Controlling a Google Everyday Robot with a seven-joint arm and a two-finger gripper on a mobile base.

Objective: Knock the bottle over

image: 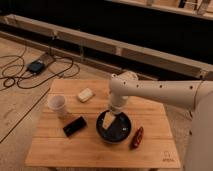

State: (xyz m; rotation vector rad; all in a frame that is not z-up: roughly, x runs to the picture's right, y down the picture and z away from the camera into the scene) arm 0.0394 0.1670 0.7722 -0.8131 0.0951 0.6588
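Observation:
My white arm reaches in from the right, and its gripper [110,118] points down over a black bowl [120,134] at the middle of the wooden table [60,147]. A pale yellowish shape sits right under the wrist, over the bowl. I cannot tell whether it is part of the gripper or the bottle. No slim clear bottle shows anywhere else on the table, so it may be hidden by the arm.
A white paper cup [56,103] stands at the left. A pale block [85,94] lies behind the centre, a flat black object [74,126] left of the bowl, and a red packet [137,137] to its right. Cables [20,75] lie on the floor at the left.

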